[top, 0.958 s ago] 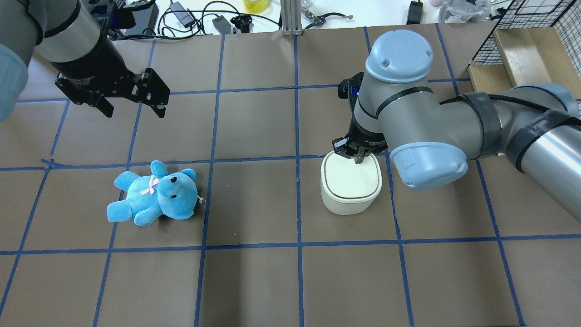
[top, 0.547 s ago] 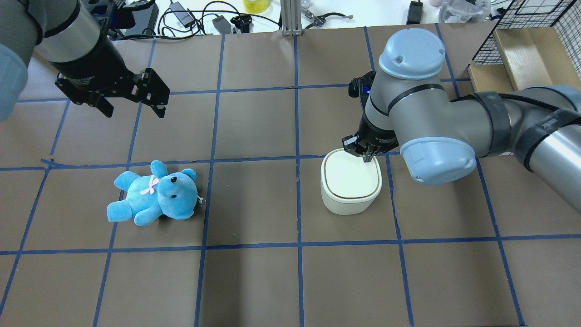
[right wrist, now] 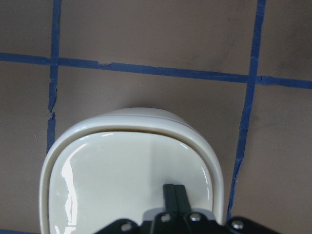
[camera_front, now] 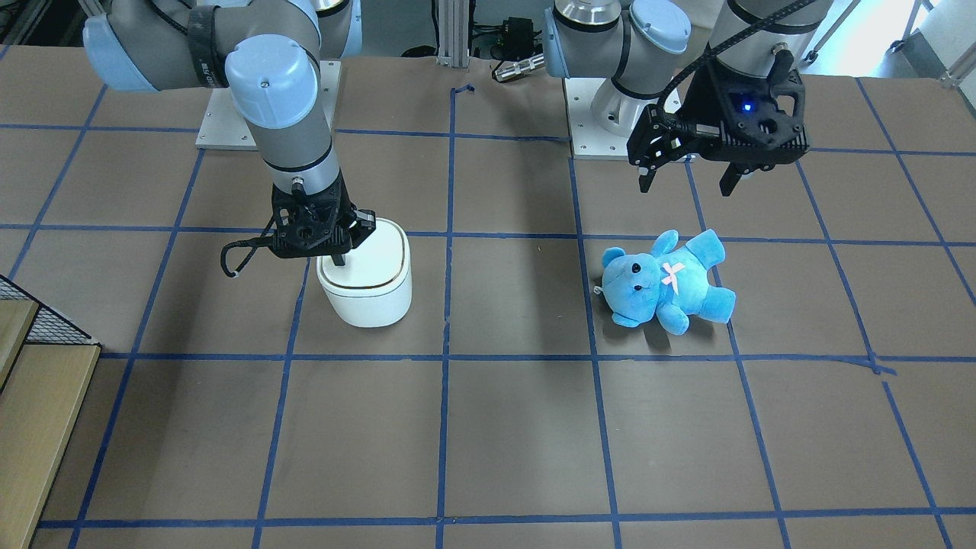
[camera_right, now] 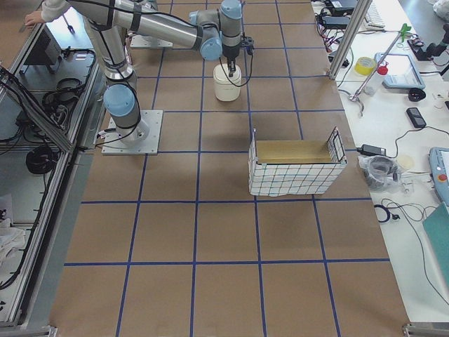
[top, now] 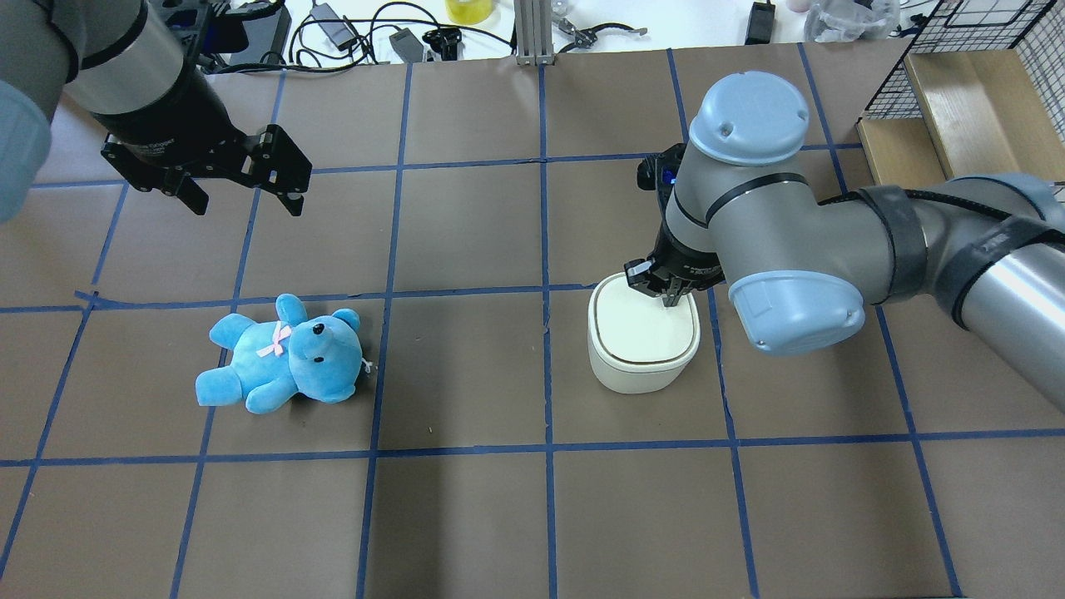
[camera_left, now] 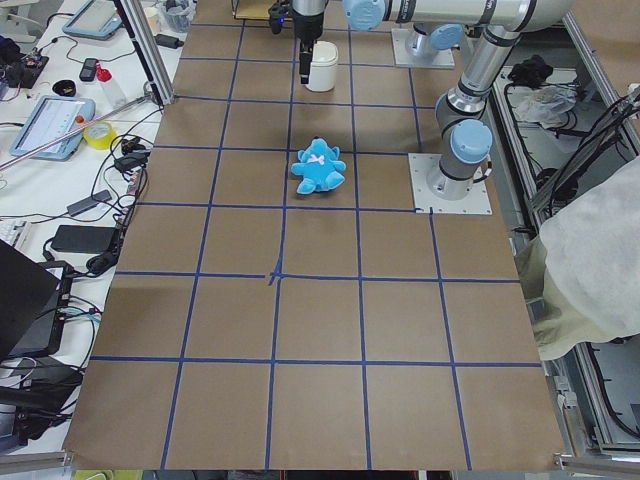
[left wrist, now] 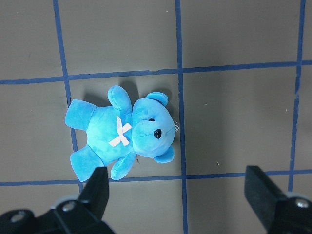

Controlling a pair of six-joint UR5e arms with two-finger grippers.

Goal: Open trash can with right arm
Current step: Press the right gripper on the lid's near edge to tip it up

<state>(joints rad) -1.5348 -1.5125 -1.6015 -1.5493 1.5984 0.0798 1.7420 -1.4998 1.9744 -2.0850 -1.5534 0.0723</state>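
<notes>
The white trash can [top: 639, 353] stands right of the table's middle with its flat lid down; it also shows in the front view [camera_front: 370, 293] and the right wrist view [right wrist: 126, 170]. My right gripper [top: 668, 301] is shut, fingertips together, pointing straight down on the lid near its far right corner, as the front view [camera_front: 338, 260] and the wrist view [right wrist: 174, 194] show. I cannot tell if the tips press the lid. My left gripper [top: 247, 200] is open and empty, held high at the left, above and behind the teddy.
A blue teddy bear [top: 283, 353] lies on the table at the left, also seen in the left wrist view [left wrist: 124, 134]. A wire basket with cardboard inside [top: 957, 100] stands at the far right. Cables and tools lie beyond the far edge.
My right gripper shifted right along the lid's far edge, then came slightly back and down onto the lid. The lid stays down. The left arm has not moved.
</notes>
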